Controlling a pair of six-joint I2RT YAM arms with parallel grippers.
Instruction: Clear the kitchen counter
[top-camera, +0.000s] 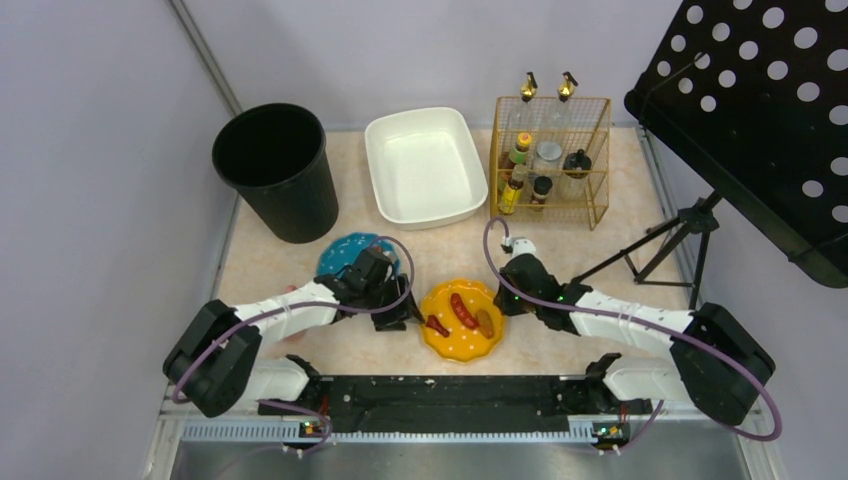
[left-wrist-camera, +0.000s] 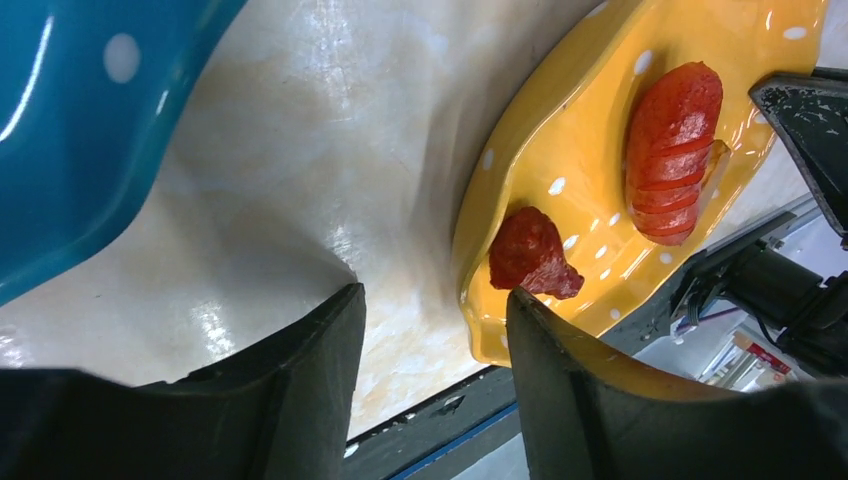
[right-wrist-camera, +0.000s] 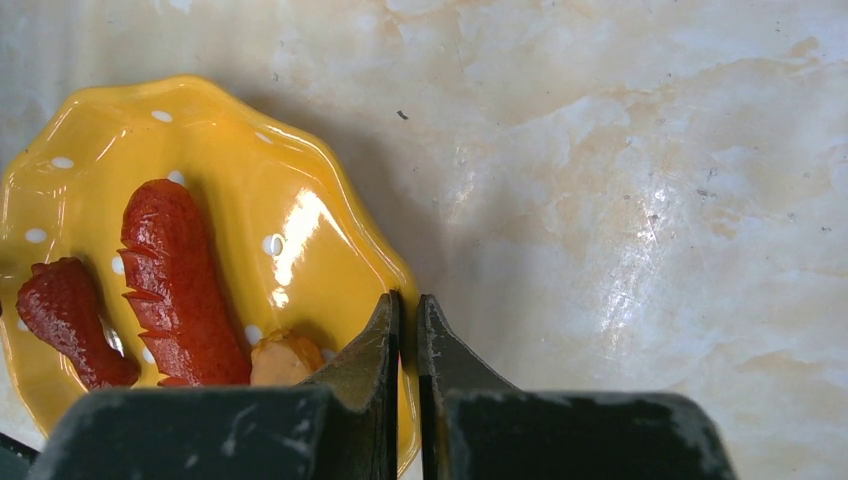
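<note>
A yellow scalloped plate (top-camera: 461, 335) sits on the pale marbled kitchen counter (top-camera: 600, 250) near the front. It holds a red scored sausage (top-camera: 464, 310), a dark red piece (top-camera: 437, 325) and a small tan piece (top-camera: 486, 322). My right gripper (right-wrist-camera: 408, 305) is shut on the plate's right rim (right-wrist-camera: 330, 200), one finger inside and one outside. My left gripper (left-wrist-camera: 435, 300) is open at the plate's left rim (left-wrist-camera: 500, 190), with the rim edge between its fingers and the red piece (left-wrist-camera: 530, 255) just beyond its right finger. A blue plate (top-camera: 345, 250) lies partly under the left arm.
A black bin (top-camera: 278, 170) stands at the back left and a white basin (top-camera: 425, 165) at the back middle. A gold wire rack of bottles (top-camera: 550, 160) is at the back right. A black perforated stand on a tripod (top-camera: 670, 240) is at the right. A black rail (top-camera: 440, 400) runs along the front edge.
</note>
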